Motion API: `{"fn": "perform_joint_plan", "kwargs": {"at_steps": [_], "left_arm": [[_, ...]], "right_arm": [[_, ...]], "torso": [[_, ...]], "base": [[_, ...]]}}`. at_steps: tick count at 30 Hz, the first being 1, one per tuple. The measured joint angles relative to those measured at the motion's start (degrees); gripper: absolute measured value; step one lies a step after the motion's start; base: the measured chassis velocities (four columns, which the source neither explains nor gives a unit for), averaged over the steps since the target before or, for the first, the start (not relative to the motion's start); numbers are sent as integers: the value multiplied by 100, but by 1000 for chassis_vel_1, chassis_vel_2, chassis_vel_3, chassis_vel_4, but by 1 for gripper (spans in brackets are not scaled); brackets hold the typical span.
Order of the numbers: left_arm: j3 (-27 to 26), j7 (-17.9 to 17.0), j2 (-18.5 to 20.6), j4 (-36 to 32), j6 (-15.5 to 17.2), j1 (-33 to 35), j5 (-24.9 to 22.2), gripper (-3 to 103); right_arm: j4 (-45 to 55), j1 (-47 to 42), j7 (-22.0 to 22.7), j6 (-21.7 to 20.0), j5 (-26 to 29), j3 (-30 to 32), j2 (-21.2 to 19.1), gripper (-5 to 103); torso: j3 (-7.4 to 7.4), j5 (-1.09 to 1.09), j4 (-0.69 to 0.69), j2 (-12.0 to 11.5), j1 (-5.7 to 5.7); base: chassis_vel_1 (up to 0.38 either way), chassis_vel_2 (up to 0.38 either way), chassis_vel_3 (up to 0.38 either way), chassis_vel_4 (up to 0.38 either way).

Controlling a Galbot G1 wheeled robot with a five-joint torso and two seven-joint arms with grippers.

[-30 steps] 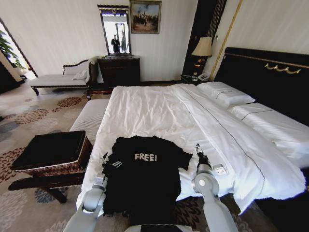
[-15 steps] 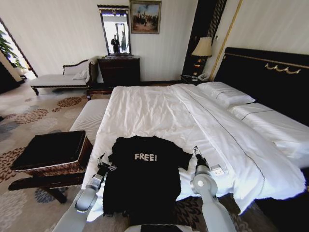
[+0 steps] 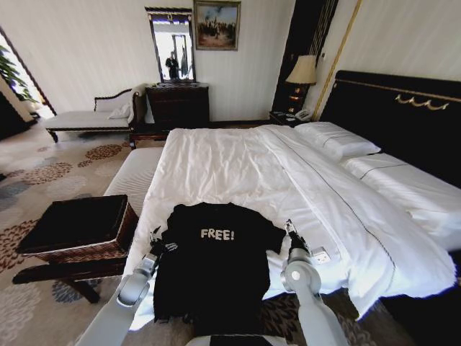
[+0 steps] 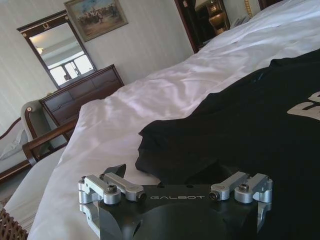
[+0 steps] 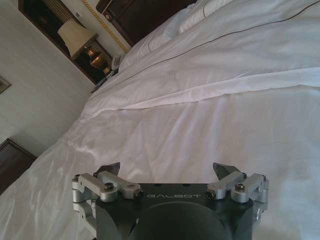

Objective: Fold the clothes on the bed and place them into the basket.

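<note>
Head view, left gripper (image 3: 154, 238) spread wide beside T-shirt (image 3: 216, 267) sleeve, right gripper (image 3: 291, 231) spread, empty above bed (image 3: 238, 169).

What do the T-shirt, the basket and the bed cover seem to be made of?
T-shirt: soft matte black knit, probably cotton; it lies limp, with printed white letters.
Basket: brown woven wicker, judging by its plaited side; dark lining, likely cloth.
Bed cover: smooth white woven fabric, slightly shiny, creased in soft folds.
</note>
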Motion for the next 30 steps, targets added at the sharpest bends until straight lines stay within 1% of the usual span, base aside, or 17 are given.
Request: {"fn": "perform_joint_plan", "kwargs": {"at_steps": [4, 5, 6, 8, 9, 10, 13, 15, 20, 22, 25, 27, 28, 29, 30], "left_arm": [[84, -76, -114, 243, -12, -252, 4, 100], [110, -86, -135, 300, -13, -320, 0, 103], [133, -94, -147, 341, -13, -377, -19, 100], [156, -100, -155, 375, -18, -436, -44, 100], [186, -111, -163, 415, -26, -502, -81, 95], [186, -111, -163, 415, -26, -502, -81, 95], [250, -145, -171, 518, -27, -645, -172, 80], [260, -147, -172, 534, -27, -660, -188, 80], [334, -153, -203, 598, 13, -699, -331, 52], [344, -154, -214, 610, 17, -703, -343, 52], [356, -154, -246, 644, 17, -712, -344, 36], [358, -154, -259, 654, 17, -714, -344, 36], [360, -156, -279, 668, 17, -716, -344, 25], [360, -166, -311, 683, 17, -722, -350, 20], [360, -183, -332, 689, 17, -727, -374, 20]], "right_arm": [[0, 11, 35, -15, -1, 7, -3, 100], [-13, 23, 41, -19, -1, 8, -6, 100], [-33, 35, 43, -21, -1, 8, -8, 100], [-57, 50, 45, -22, -1, 7, -8, 100], [-89, 69, 47, -24, -1, 3, -8, 100], [-89, 69, 47, -24, -1, 3, -8, 100], [-172, 139, 55, -44, 1, -26, -17, 100], [-185, 157, 56, -48, 4, -30, -20, 100], [-259, 227, 64, -64, 24, -43, -18, 100], [-268, 230, 64, -65, 25, -45, -16, 100], [-286, 233, 64, -66, 28, -45, -16, 100], [-291, 233, 64, -66, 29, -45, -16, 100], [-297, 233, 64, -66, 30, -45, -18, 100], [-301, 233, 64, -67, 33, -41, -23, 100], [-301, 233, 64, -68, 34, -39, -26, 100]], "torso": [[0, 1, 1, 0, 0], [0, 0, 1, 0, 0], [0, 0, 1, 0, 0], [0, 0, 1, 0, 0], [0, 0, 1, 0, 0], [0, 0, 1, 0, 0], [0, 0, 1, 0, 0], [0, 0, 1, 0, 0], [0, 0, 1, 0, 0], [0, 0, 1, 0, 0], [0, 0, 1, 0, 0], [0, 0, 1, 0, 0], [0, 0, 1, 0, 0], [0, 0, 1, 0, 0], [0, 0, 1, 0, 0]], "base": [[0, 0, 0, 0], [0, 0, 0, 0], [0, 0, 0, 0], [0, 0, 0, 0], [0, 0, 0, 0], [0, 0, 0, 0], [0, 0, 0, 0], [0, 0, 0, 0], [0, 0, 0, 0], [0, 0, 0, 0], [0, 0, 0, 0], [0, 0, 0, 0], [0, 0, 0, 0], [0, 0, 0, 0], [0, 0, 0, 0]]}}
